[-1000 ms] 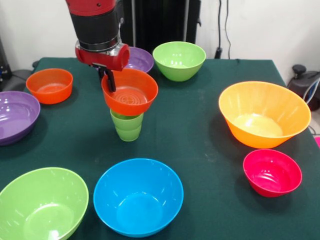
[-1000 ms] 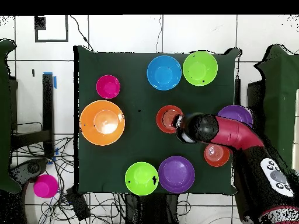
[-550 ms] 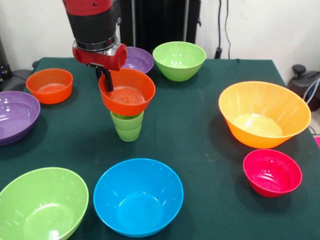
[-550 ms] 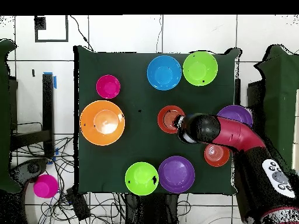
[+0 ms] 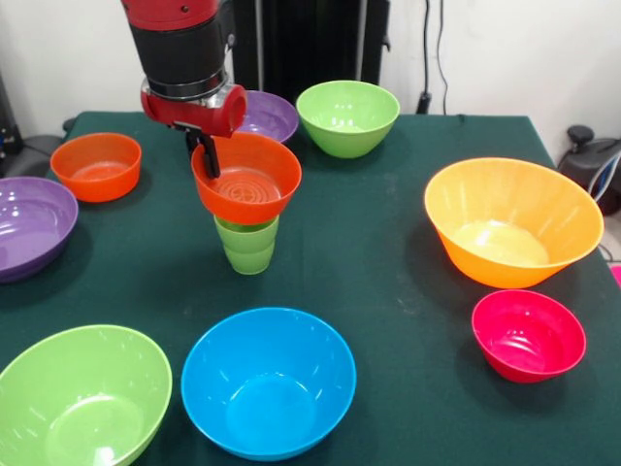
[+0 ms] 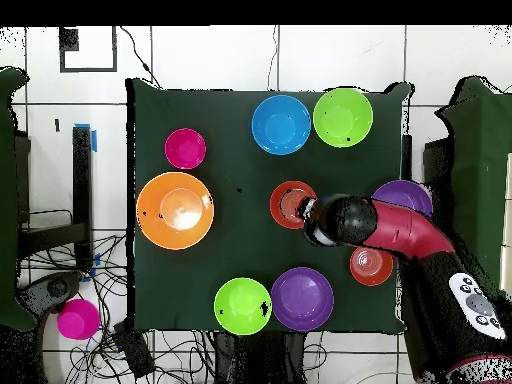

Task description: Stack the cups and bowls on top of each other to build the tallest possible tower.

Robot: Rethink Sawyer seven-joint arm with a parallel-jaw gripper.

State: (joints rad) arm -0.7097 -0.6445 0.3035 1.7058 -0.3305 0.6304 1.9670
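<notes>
A small orange-red bowl (image 5: 247, 180) sits on, or just above, the rim of the light-green cup (image 5: 246, 243) near the middle of the table; whether they touch I cannot tell. My gripper (image 5: 206, 155) is shut on that bowl's left rim, with one finger reaching inside it. In the overhead view the same bowl (image 6: 290, 203) hides the cup, and my gripper (image 6: 310, 214) is at its edge under the arm's wrist.
Loose bowls ring the cup: blue (image 5: 268, 381), lime-green (image 5: 82, 396), purple (image 5: 29, 225), orange-red (image 5: 96, 166), a far purple one (image 5: 270, 115), lime-green (image 5: 347, 116), large orange (image 5: 512, 221), pink-red (image 5: 529, 335). A pink bowl (image 6: 77, 319) lies off the table.
The gripper and the orange-red bowl have shifted slightly to the left over the cup, then held still. The other bowls have not moved.
</notes>
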